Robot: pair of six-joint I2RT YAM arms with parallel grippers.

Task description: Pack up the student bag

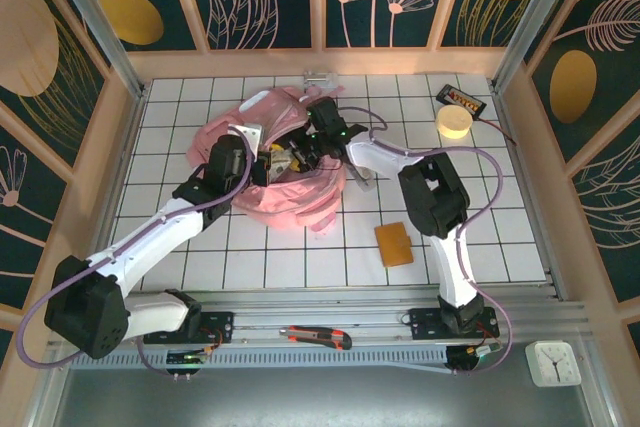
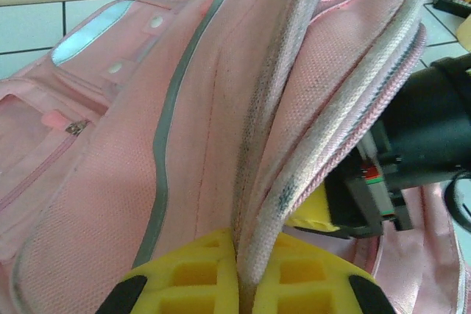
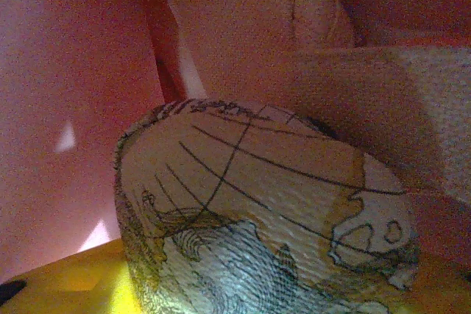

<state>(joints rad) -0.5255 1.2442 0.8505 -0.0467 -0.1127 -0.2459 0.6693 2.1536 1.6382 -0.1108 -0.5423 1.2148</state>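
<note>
The student bag (image 1: 300, 202), a large pink backpack, lies crumpled at the middle of the tiled table with its mouth held apart. My left gripper (image 1: 262, 152) is shut on the bag's piped rim (image 2: 294, 174); the fabric edge runs up between its yellow pads (image 2: 191, 277). My right gripper (image 1: 300, 152) reaches into the bag's opening from the right, and its black wrist (image 2: 427, 123) shows beside the rim. Inside the bag's pink lining (image 3: 73, 108), a rounded pouch printed with an old map (image 3: 265, 226) sits between the right gripper's (image 3: 257, 284) yellow fingers (image 3: 73, 284).
An orange flat case (image 1: 394, 243) lies right of the bag near the right arm. A yellow tape roll (image 1: 454, 122) and a black box (image 1: 464, 100) sit at the back right. A red-black utility knife (image 1: 315, 336) and a white clock (image 1: 553, 362) rest on the front rail.
</note>
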